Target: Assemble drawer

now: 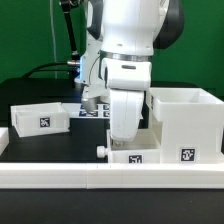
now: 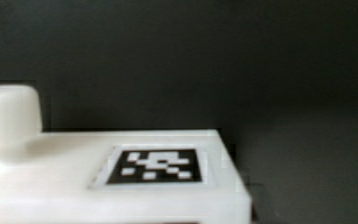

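Green wall at the back, black matte surface (image 1: 30,145) below it. Claw (image 1: 126,138) hangs from the white arm (image 1: 130,40) at centre frame, lowered right onto the near tray (image 1: 135,156). Its fingers are hidden by the wrist body and the tray wall, so can't tell how far apart they stand or whether they pinch anything. The claw body looks to meet the tray's top edge; no more than that is clear. Wrist view shows no fingers either: only a smooth white face of what seems the near tray, w/ a black-and-white square tag (image 2: 158,166) and a rounded white knob (image 2: 7,115) at its edge. Dark surface beyond, all a bit blurred.

Near tray: small white plastic box, glossy, approx 6 o'clock in the exterior view, tag on its front face, knob sticking out toward 9 o'clock.

Housing (image 1: 186,122): big cube-like white shell, thin walls, open side facing up, tag low on the front. Sits at 3 o'clock, just beside the near tray.

Second tray (image 1: 40,117): open-topped, low, rectangular, tagged front, at 9 o'clock, well apart from the other two parts.

Long low white rail (image 1: 60,178) runs across the front at 6 o'clock. Marker board (image 1: 92,111) lies flat behind the arm, approx 12 o'clock of the near tray.
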Robot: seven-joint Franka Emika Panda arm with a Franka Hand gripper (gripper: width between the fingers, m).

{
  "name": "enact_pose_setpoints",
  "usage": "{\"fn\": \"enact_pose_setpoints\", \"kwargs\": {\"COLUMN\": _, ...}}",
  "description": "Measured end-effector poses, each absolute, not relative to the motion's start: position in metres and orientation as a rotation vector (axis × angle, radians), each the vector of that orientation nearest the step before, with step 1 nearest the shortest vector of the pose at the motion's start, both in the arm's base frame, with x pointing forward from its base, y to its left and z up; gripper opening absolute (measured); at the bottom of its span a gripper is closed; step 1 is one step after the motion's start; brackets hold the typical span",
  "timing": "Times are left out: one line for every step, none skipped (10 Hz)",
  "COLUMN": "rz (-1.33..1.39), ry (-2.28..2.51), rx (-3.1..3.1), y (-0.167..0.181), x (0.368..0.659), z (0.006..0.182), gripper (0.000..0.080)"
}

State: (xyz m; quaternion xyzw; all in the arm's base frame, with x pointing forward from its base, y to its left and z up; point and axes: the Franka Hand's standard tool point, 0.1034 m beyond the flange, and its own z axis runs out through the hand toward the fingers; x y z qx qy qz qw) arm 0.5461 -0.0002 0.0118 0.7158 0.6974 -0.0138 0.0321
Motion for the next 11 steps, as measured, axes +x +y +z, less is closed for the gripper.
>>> {"fn": "enact_pose_setpoints", "kwargs": {"rz": -0.042, "ry": 2.147, "rx": 2.204, "y": -0.0002, "x": 0.5461, "z": 0.0118, "gripper": 0.0042}}
{"fn": "enact_pose_setpoints", "kwargs": {"rz": -0.048, "ry": 2.172, "rx": 2.174, "y": -0.0001, "x": 0.5462, "z": 0.0117, "gripper": 0.0042}}
{"fn": "enact_pose_setpoints", "kwargs": {"rz": -0.054, "ry": 2.19, "rx": 2.142, "y": -0.0003, "x": 0.5468, "z": 0.0116, "gripper": 0.0043}}
{"fn": "enact_pose_setpoints", "kwargs": {"rz": -0.062, "ry": 2.196, "rx": 2.114, "y": -0.0002, "x": 0.5471, "z": 0.0117, "gripper": 0.0044}}
{"fn": "enact_pose_setpoints", "kwargs": {"rz": -0.073, "ry": 2.194, "rx": 2.107, "y": -0.0007, "x": 0.5474, "z": 0.0116, "gripper": 0.0044}}
{"fn": "enact_pose_setpoints", "kwargs": {"rz": -0.087, "ry": 2.19, "rx": 2.105, "y": -0.001, "x": 0.5478, "z": 0.0116, "gripper": 0.0045}}
{"fn": "enact_pose_setpoints", "kwargs": {"rz": -0.09, "ry": 2.176, "rx": 2.118, "y": -0.0012, "x": 0.548, "z": 0.0116, "gripper": 0.0045}}
{"fn": "enact_pose_setpoints", "kwargs": {"rz": -0.09, "ry": 2.172, "rx": 2.122, "y": -0.0029, "x": 0.548, "z": 0.0116, "gripper": 0.0045}}
{"fn": "enact_pose_setpoints", "kwargs": {"rz": -0.09, "ry": 2.172, "rx": 2.123, "y": -0.0032, "x": 0.5479, "z": 0.0116, "gripper": 0.0045}}
{"fn": "enact_pose_setpoints", "kwargs": {"rz": -0.095, "ry": 2.179, "rx": 2.115, "y": -0.0019, "x": 0.5481, "z": 0.0117, "gripper": 0.0045}}
{"fn": "enact_pose_setpoints", "kwargs": {"rz": -0.107, "ry": 2.179, "rx": 2.111, "y": 0.0002, "x": 0.548, "z": 0.0114, "gripper": 0.0045}}
